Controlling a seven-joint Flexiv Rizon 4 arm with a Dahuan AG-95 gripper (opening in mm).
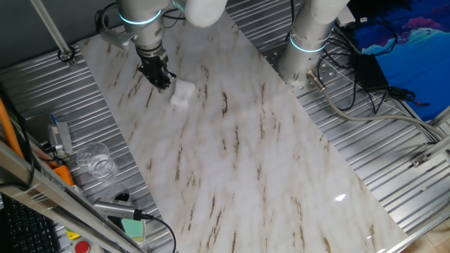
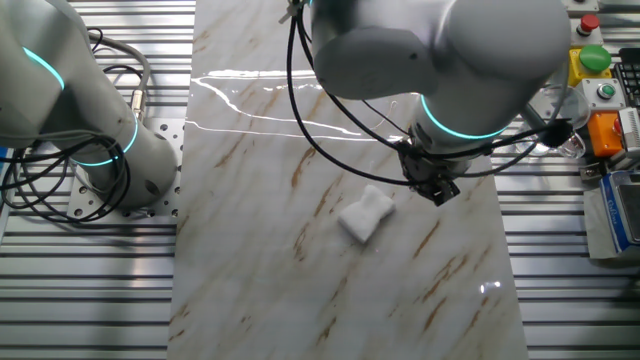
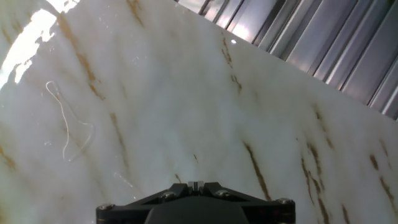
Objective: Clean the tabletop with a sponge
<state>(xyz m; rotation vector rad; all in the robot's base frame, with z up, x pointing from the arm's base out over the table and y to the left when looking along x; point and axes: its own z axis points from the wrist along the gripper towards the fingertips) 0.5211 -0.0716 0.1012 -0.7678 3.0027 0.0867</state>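
The tabletop [image 1: 239, 154] is a long white marble slab with brown streaks; it also shows in the other fixed view [image 2: 330, 290] and fills the hand view [image 3: 186, 106]. The sponge [image 1: 182, 93], a small white soft block, lies free on the slab near its far end, also in the other fixed view [image 2: 365, 215]. My gripper [image 1: 159, 77] hovers just left of the sponge, apart from it, and stands right of it in the other fixed view [image 2: 441, 188]. In the hand view its fingertips [image 3: 196, 185] meet with nothing between them. The sponge is out of the hand view.
A second arm's base [image 1: 308, 43] with cables stands on the ribbed metal beside the slab, as in the other fixed view [image 2: 105, 150]. A clear glass [image 1: 95, 160], a pale green block [image 1: 132, 227] and tools lie left of the slab. A button box [image 2: 594, 62] sits nearby.
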